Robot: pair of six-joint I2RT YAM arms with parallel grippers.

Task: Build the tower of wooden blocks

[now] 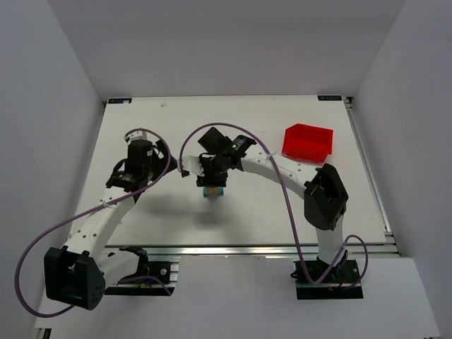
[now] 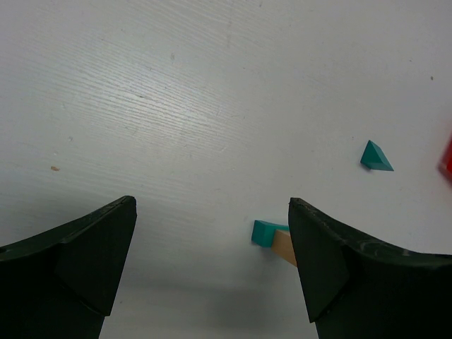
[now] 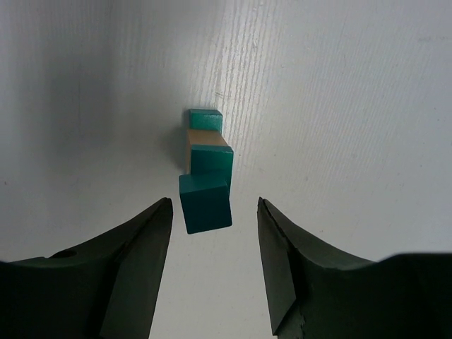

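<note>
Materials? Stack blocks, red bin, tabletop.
Teal blocks: probably painted wood; sharp-edged cubes, opaque matte teal, no grain showing.
Tan block: looks like bare, unfinished wood; pale tan, matte.
Red bin: likely moulded plastic; uniform bright red, thin walls.
Tabletop: white painted or laminate board with faint linear grain; can't tell which.

The table (image 2: 176, 106) is showing a white, matt top with fine straight grain lines and a few specks. In the wood block tower (image 3: 209, 161), the cubes are wearing flat teal paint, while the tan block (image 3: 201, 138) is showing bare wood. The left gripper (image 2: 212, 212) is presenting matt black plastic fingers (image 2: 78, 261). The red bin (image 1: 307, 141) is looking like smooth plastic.
</note>
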